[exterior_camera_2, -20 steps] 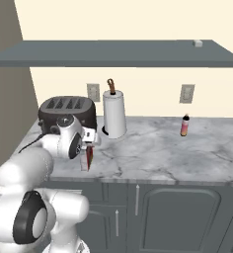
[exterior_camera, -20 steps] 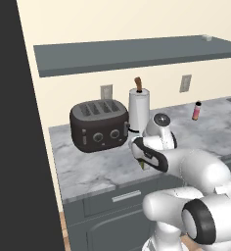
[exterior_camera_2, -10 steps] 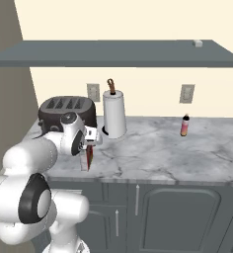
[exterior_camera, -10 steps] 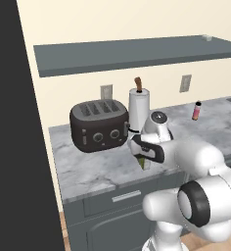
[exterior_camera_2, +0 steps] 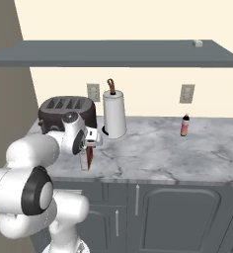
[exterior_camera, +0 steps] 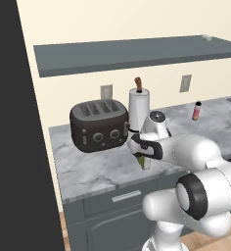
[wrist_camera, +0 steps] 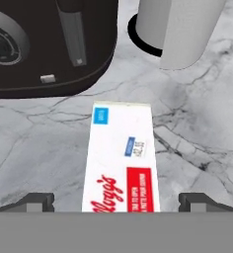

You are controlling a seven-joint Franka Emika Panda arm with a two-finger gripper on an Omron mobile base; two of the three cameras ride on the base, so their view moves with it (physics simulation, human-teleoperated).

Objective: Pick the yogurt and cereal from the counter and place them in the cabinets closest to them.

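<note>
hovering my hand (wrist_camera: 116, 201) right over the cereal (wrist_camera: 120, 158), fingers spread wide on either side of the box, not gripping. box stands upright on the counter (exterior_camera_2: 153, 153), just before the toaster (exterior_camera: 98, 125) and paper-towel roll (exterior_camera_2: 114, 114).

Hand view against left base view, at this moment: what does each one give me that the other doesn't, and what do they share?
Hand view: the cereal's white face with red and blue print, up close between the finger tips of the open claw, with a gap on either side; also the toaster's lever and dial.
Left base view: the wall shelf, a tiny pale item at its far end, the pink-red bottle, two wall outlets, and the drawer front.
Shared: cereal, toaster, paper-towel roll, marble counter.
</note>
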